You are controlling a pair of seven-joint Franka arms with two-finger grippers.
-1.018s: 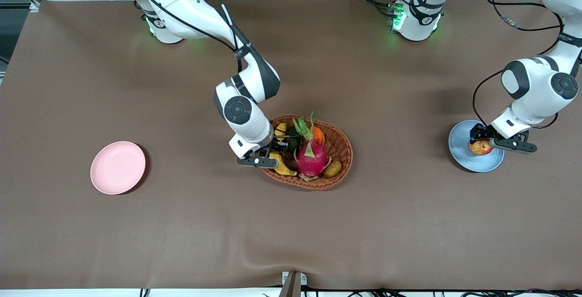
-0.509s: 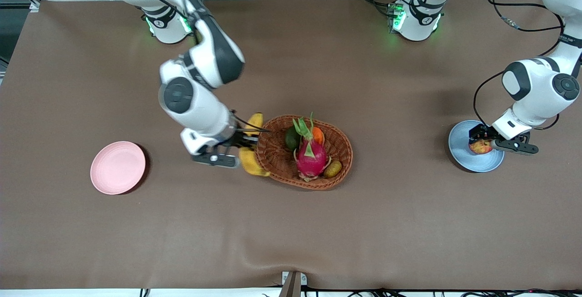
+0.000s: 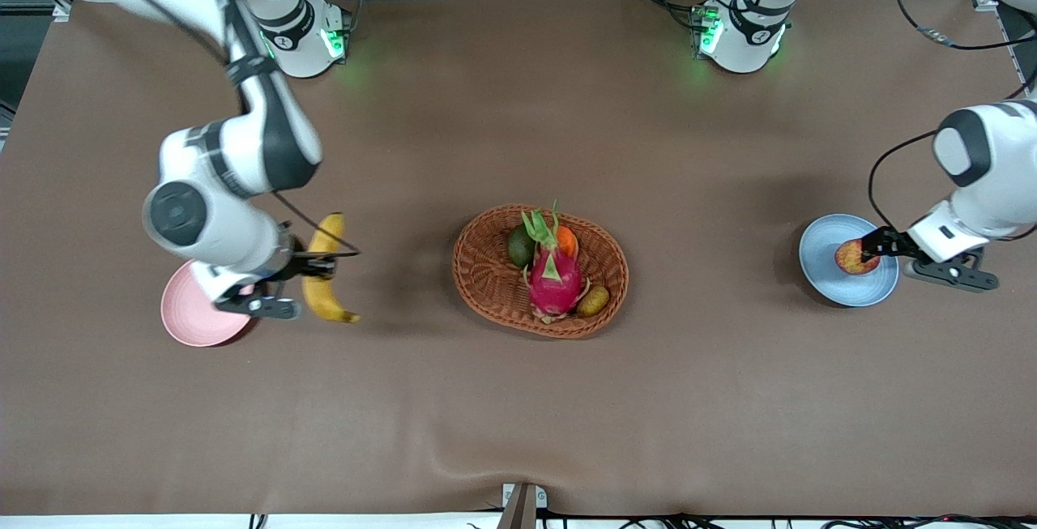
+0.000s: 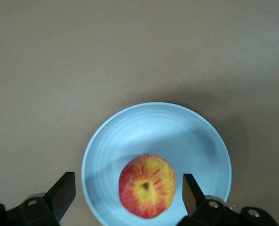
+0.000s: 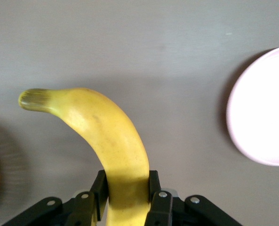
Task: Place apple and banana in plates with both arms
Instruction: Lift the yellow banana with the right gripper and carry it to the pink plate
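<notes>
Brown table; wrist views reveal apple (image 4: 147, 185) freed, banana (image 5: 112, 149) clamped.

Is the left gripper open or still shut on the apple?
Open. In the left wrist view the left gripper has its fingers spread wide of the apple, which sits free in the blue plate.

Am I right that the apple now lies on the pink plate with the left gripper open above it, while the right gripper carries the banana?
Not quite: the apple lies on the light blue plate, as the left wrist view shows. The rest holds: the left gripper stands open above it, and the right gripper carries the banana, beside the pink plate.
</notes>
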